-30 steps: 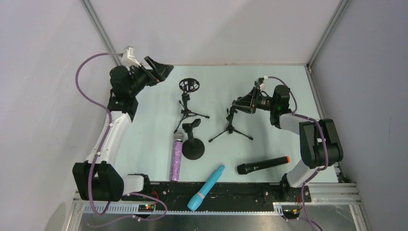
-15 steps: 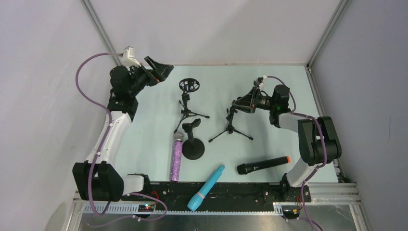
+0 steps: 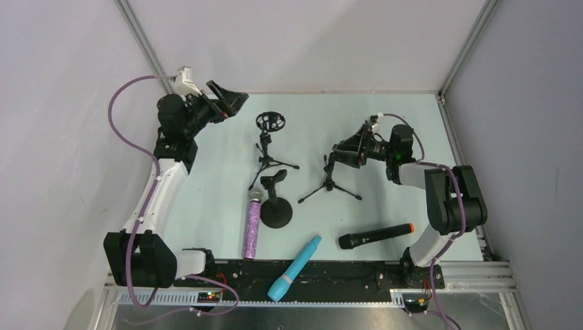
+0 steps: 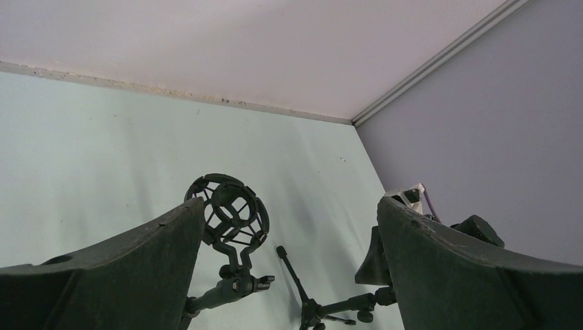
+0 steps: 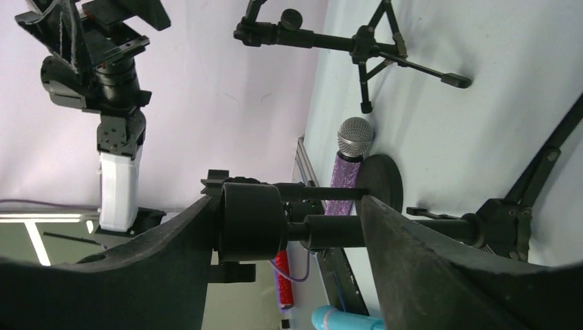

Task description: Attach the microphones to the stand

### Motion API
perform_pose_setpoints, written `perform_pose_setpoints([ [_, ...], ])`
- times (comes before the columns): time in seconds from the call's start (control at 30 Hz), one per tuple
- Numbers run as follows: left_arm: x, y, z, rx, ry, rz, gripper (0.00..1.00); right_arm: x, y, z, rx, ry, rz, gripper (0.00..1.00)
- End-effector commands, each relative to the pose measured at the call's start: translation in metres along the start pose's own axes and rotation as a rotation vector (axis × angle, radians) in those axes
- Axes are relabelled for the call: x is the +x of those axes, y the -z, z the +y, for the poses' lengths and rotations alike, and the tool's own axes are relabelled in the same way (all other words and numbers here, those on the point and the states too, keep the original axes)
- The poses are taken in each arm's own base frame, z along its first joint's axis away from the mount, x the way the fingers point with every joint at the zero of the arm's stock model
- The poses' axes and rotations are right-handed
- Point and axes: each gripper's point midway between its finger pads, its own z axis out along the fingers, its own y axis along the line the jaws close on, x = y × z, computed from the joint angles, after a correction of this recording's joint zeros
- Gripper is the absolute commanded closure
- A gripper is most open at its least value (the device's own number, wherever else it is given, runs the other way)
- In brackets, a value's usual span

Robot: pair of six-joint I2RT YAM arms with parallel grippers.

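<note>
**A:** Top view, change against the earlier pictures: the right gripper (image 3: pixel 342 150) has let go. Its jaws were clamped on the head of the tripod stand (image 3: pixel 329 175) and are now parted around it. The wrist has dropped slightly toward the near side. Left arm, stands and mics: no shift.

**B:** Mic positions?

**A:** All three lie flat on the table (image 3: pixel 309 117), none mounted.
- The purple glitter microphone (image 3: pixel 251 228) is just beside the round-base stand (image 3: pixel 276 210).
- The cyan microphone (image 3: pixel 294 268) overhangs the near edge onto the black rail.
- The black microphone (image 3: pixel 375 236) is near the right arm's base.
- The shock-mount stand (image 3: pixel 269 134) stands toward the back.

**B:** Step?

**A:** Judged: stand adjustment finished, no mic picked up yet. The next move calls for backing the right gripper off the head without tipping the tripod, then going down for a mic. The black one lies nearest.

**B:** Left wrist view?

**A:** The left gripper (image 4: pixel 290 203) is spread wide and empty, held high near the back-left corner. The shock-mount ring shows between its fingers, well below. There is bare table up to the back wall, so room to descend.

**B:** Right wrist view?

**A:** Jaws apart, with the stand's knob (image 5: pixel 251 221) and rod between them. One finger is close to or touching the knob; I cannot tell which. It is tight here: tripod legs on one side, the round base and purple mic just beyond. Probably safest to withdraw straight back.
</note>
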Motion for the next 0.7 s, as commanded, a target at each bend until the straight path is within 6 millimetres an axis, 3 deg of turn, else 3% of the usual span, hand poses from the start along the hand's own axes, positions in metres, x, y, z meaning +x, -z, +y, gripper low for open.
perform_pose_setpoints([
  [0.0, -0.005, 0.003, -0.011, 0.039, -0.043, -0.025, 0.02, 0.029, 0.011, -0.085, 0.258, -0.149, -0.034, 0.22],
  [0.3, -0.005, 0.003, -0.011, 0.039, -0.046, -0.026, 0.02, 0.016, 0.021, -0.056, 0.244, -0.081, -0.09, 0.14],
  [0.47, -0.005, 0.004, -0.011, 0.036, -0.049, -0.028, 0.02, 0.01, 0.036, -0.057, 0.39, -0.018, -0.155, 0.11],
  [0.67, -0.005, 0.004, -0.011, 0.035, -0.05, -0.027, 0.02, -0.004, 0.059, -0.023, 0.49, 0.156, -0.258, 0.03],
])
